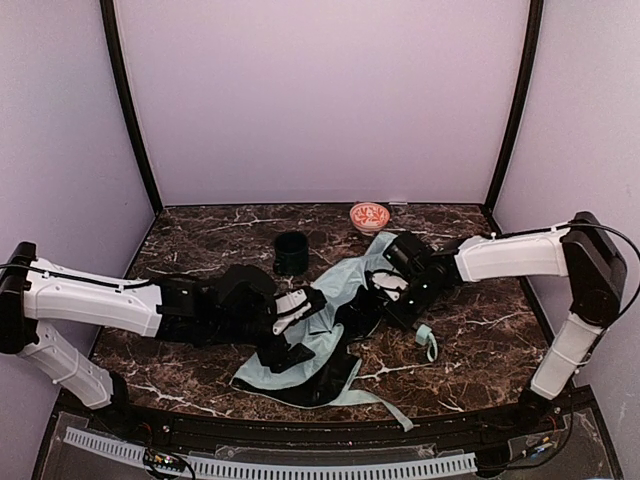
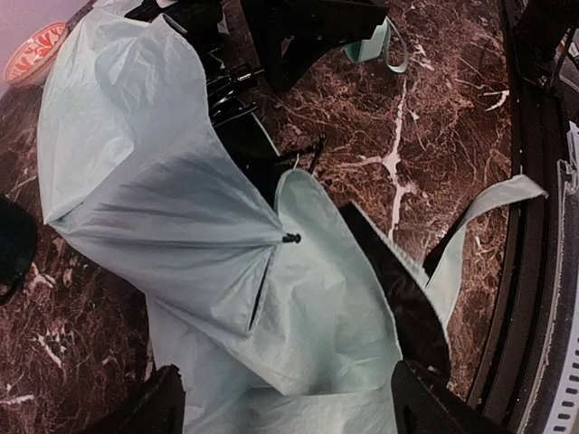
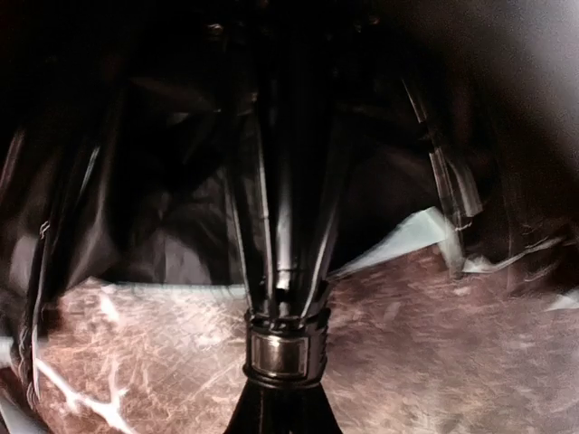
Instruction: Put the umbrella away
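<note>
Left pincer [image 1: 292, 340]: hovering spread over umbrella [image 1: 300, 372] fabric, centre frame.
Right pincer [image 1: 392, 300]: pinching umbrella shaft [image 3: 280, 271].
Strap [image 1: 385, 405]: trailing toward desk [image 1: 480, 340]'s lower edge.

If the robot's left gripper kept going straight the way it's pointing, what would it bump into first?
Most likely the umbrella: its pale green fabric lies right ahead of the left gripper, spreading between its open fingers. Depth is hard to judge, so it may be nearly touching.
</note>
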You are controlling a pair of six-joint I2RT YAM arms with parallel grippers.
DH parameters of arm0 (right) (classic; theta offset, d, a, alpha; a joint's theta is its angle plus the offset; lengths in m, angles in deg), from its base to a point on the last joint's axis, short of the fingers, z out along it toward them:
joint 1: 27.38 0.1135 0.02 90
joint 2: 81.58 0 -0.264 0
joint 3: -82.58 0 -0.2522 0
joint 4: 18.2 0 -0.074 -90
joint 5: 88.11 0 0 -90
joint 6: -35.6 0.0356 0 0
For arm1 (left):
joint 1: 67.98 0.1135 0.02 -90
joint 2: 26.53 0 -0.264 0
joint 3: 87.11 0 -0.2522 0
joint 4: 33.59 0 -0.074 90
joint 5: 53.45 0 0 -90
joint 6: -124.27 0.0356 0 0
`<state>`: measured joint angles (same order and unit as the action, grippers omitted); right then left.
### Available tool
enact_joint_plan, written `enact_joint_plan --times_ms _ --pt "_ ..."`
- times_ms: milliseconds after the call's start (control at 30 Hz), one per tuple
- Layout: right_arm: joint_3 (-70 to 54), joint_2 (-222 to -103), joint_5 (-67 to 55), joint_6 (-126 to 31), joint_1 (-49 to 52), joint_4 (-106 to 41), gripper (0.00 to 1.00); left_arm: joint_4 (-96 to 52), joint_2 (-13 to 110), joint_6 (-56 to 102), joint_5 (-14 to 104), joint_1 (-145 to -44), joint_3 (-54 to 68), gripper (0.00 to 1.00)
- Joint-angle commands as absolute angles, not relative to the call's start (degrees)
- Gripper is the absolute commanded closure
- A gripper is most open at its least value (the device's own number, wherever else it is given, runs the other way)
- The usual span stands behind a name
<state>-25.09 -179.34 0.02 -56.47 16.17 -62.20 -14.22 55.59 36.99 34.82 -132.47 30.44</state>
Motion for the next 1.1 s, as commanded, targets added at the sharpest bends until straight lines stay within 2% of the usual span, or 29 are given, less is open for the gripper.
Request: enact_joint_plan --times_ms 0,300,567,667,767,833,967,1067 --pt "-17.03 -173.43 -2.97 -62.41 15.07 -65.55 1.00 -17.37 49.15 38.07 31.99 -132.23 31.14 0.20" --pt "-0.69 -163.43 -8.04 -65.12 10.55 -75.65 1.00 -30.65 33.66 40.69 33.20 -132.57 38.56 0.28" --pt "15.78 -159.54 -5.73 -65.35 9.06 -81.95 1.00 -36.30 29.13 42.37 41.45 -133.81 42.78 0.34" --pt "20.03 -158.59 -7.23 -66.09 8.97 -82.49 1.00 -38.77 27.89 41.65 39.21 -133.76 45.97 0.35" --pt "22.42 -157.66 -8.66 -66.58 8.93 -82.79 1.00 -45.84 26.57 40.15 31.27 -132.92 50.74 0.24" --pt "23.75 -157.27 -10.25 -67.17 8.97 -83.42 1.00 -47.96 27.04 39.16 30.04 -131.82 51.66 0.18" --pt "25.86 -156.37 -13.36 -67.72 8.92 -83.34 1.00 -59.94 31.30 42.29 30.05 -130.69 56.02 0.11" --pt "27.64 -156.44 -12.89 -65.84 8.93 -81.94 1.00 -65.59 38.53 42.69 30.04 -130.19 54.77 0.08"
